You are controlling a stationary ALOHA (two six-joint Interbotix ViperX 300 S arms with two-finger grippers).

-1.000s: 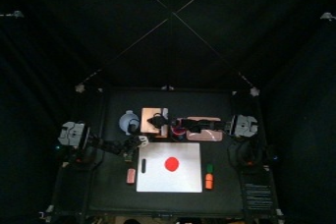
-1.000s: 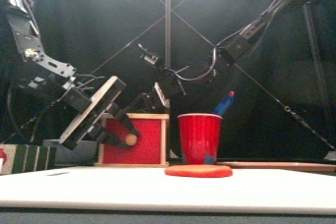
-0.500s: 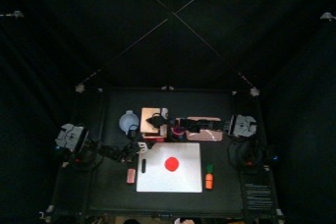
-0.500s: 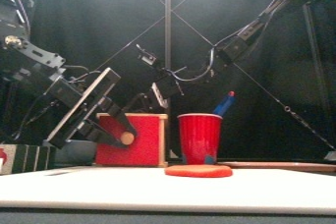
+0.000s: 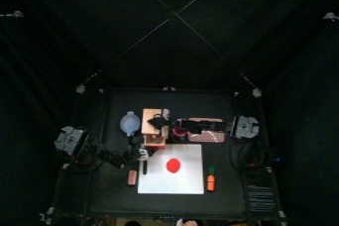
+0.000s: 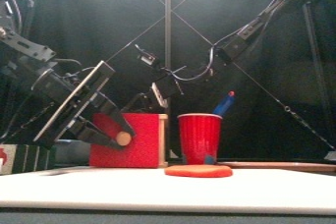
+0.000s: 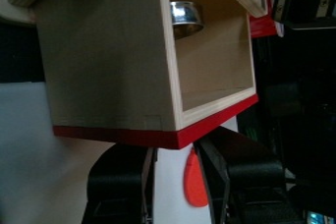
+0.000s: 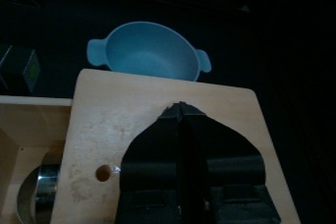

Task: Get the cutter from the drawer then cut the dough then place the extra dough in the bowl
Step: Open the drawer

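We see only a curved sliver of the metal cutter [image 7: 186,16] over the drawer [image 7: 118,71] wall (wire handle hidden); from above, at 11 o'clock from the board [image 5: 189,180], it is too small to tell.

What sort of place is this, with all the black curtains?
Probably a robot lab booth staged as a toy kitchen: left arm and right arm at a wooden box, behind a white cutting board with red dough.

The black table [image 5: 99,195] carries a white cutting board [image 5: 169,168] at its front; behind stand a wooden box [image 5: 157,119], blue-grey bowl [image 5: 129,123], red cup [image 6: 199,138] and pink tray [image 5: 203,127], with a reddish toy [image 5: 133,177] and an orange toy [image 5: 209,181] flanking the board
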